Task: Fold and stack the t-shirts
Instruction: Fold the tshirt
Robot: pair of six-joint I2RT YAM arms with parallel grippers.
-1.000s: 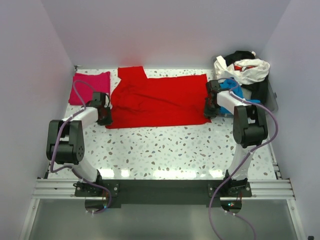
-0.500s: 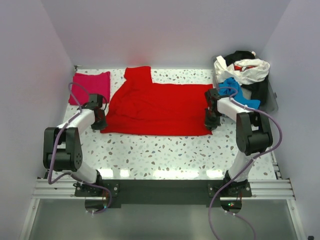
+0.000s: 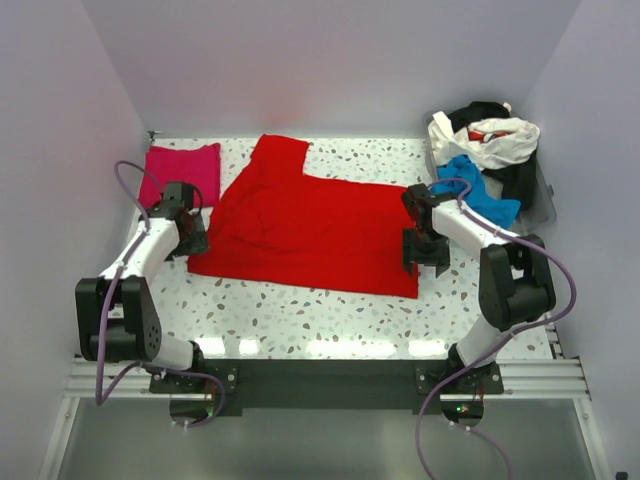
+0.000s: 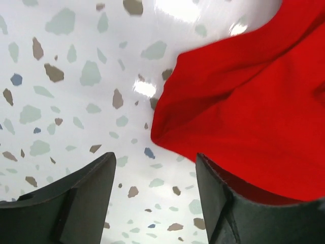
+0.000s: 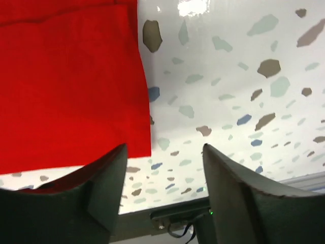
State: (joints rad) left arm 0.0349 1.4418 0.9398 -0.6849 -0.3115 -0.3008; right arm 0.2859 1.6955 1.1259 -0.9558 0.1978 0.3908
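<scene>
The large red t-shirt (image 3: 305, 225) lies spread flat across the middle of the speckled table (image 3: 330, 315), one sleeve pointing to the back. My left gripper (image 3: 191, 240) is at its left edge, open; in the left wrist view the red cloth (image 4: 254, 112) lies just beyond and beside the right finger (image 4: 228, 203), with bare table between the jaws. My right gripper (image 3: 426, 257) stands open at the shirt's near right corner (image 5: 137, 137), holding nothing. A folded magenta-pink t-shirt (image 3: 182, 172) lies at the back left. White (image 3: 490, 140), black (image 3: 480, 110) and blue (image 3: 478, 195) shirts are heaped at the back right.
The heap of shirts sits against the right wall at the back corner. White walls close in the table on the left, back and right. The arms' mounting rail (image 3: 330, 375) runs along the near edge, and its dark bar (image 5: 177, 216) shows in the right wrist view.
Both grippers pulled the red shirt toward the near edge, then opened and let go of it. The shirt now lies flat and closer to the arms.
</scene>
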